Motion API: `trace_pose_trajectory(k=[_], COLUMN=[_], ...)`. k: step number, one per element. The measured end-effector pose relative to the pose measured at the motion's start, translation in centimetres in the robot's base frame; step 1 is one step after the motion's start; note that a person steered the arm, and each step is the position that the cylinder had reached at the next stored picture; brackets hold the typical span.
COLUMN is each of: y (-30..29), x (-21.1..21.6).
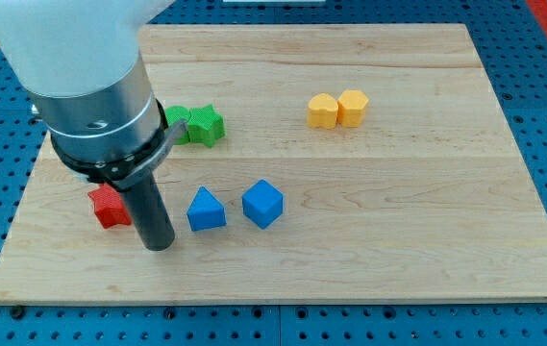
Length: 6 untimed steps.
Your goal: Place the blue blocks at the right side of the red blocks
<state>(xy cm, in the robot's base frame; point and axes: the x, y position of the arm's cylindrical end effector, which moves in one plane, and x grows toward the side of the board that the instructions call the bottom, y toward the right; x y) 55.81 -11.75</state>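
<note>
**Ops:** Where's the rod?

**Me:** No gripper on my rig, so nothing to open, shut or clamp. My tip point(161, 247) sits at the view's lower left, just beside the red block point(110, 206), at its 4 o'clock. I can't tell whether they touch. It's near the blue wedge-like block point(205, 210), at its 8 o'clock, with a gap.

**Ops:** Blue orientation?

**Me:** The wedge-like one peaks toward 12. The blue cube point(262, 203) is turned, with a corner toward 6. Neither shows a clear long axis. The pair lines up along 3–9, the cube at 3, near the wedge but apart. Both lie at 3 o'clock of the red.

**Ops:** Counts?

**Me:** I see two blue and one red, partly behind the arm. Two green point(200, 125) touch at the board's point(398, 192) upper left, one half hidden. Two yellow point(338, 109) touch at the upper middle.
</note>
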Motion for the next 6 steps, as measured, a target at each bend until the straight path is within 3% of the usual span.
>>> trace_pose_trajectory(k=[2, 3, 5, 6], y=[11.2, 13.6, 13.1, 9.6], x=[0.5, -0.1, -3.6, -3.6])
